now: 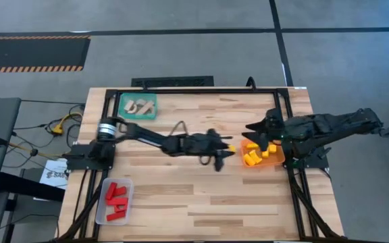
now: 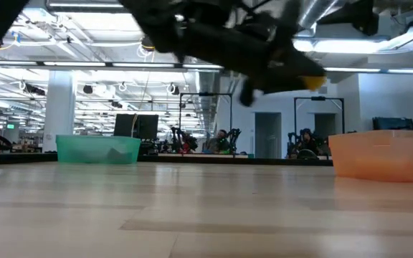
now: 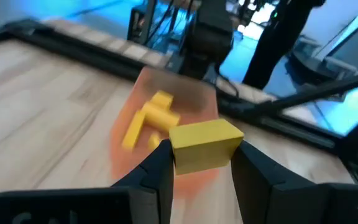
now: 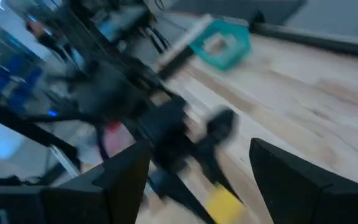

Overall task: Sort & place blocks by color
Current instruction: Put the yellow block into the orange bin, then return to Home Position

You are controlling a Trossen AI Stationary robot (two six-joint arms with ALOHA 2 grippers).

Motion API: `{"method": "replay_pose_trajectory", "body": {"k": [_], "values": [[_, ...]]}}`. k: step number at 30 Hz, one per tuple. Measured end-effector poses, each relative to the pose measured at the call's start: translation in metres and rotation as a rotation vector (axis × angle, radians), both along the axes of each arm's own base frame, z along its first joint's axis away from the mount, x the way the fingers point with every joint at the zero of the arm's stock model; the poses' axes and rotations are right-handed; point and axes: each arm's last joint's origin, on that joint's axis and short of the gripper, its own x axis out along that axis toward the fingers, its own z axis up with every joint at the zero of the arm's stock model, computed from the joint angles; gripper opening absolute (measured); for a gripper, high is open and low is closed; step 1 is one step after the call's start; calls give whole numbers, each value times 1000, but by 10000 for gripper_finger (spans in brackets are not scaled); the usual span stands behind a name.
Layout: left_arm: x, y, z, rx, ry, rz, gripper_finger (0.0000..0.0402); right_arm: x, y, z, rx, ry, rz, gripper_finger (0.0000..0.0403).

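Left gripper (image 3: 201, 163) clamped on a yellow brick (image 3: 205, 144), carried clear above the worktop (image 1: 201, 196), just short of the orange tray (image 1: 246, 161). Seen ahead of the fingers (image 3: 153, 169): other yellow blocks (image 3: 149, 118) already lying in that tray. Right gripper (image 4: 194, 180) held with fingers apart and nothing between them, just beyond the tray on its far side, pointed back toward the left one. Well behind the left gripper: pale wooden blocks (image 1: 138, 106) in the teal tray (image 1: 123, 100), red blocks (image 1: 115, 200) in the clear tray (image 1: 102, 217).

Likely step: bringing the brick over the orange tray for release. Risks judged from here: opening too early, dropping the brick onto the near rim or bare wood; a drop from this height bouncing off the pile and out; possibly a brush between the two grippers over the tray, though their gap was hard to read through the blur.
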Motion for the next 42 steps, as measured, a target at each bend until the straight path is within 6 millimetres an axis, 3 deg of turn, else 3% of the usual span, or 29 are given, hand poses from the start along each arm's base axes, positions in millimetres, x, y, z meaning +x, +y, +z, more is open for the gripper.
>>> {"method": "replay_pose_trajectory", "body": {"k": [8, 13, 18, 21, 25, 29, 32, 36, 42], "values": [[81, 12, -10, 136, -12, -50, 99, -19, -4, 10, -22, -81, -23, 294], [109, 21, -29, 174, 26, -136, 99, -26, -6, 13, -22, -102, -37, 294], [122, 32, -27, 217, -18, -149, 99, -29, -7, 13, -22, -107, -44, 294], [121, 41, -29, 212, 7, -127, 111, -29, -7, 13, -29, -107, -64, 294], [119, 49, -29, 197, 47, -182, 208, -29, -8, 14, -39, -108, -94, 294], [112, 56, -6, 174, 63, -233, 308, -29, -8, 14, -50, -111, -107, 294], [101, 64, 14, 162, 143, -223, 355, -29, -9, 14, -77, -103, -100, 294], [77, 78, 48, 130, 284, -209, 378, -32, -9, 15, -121, -94, -92, 294], [22, 80, 107, 169, 476, -172, 367, -37, -10, 15, -195, -77, -68, 294]]}}
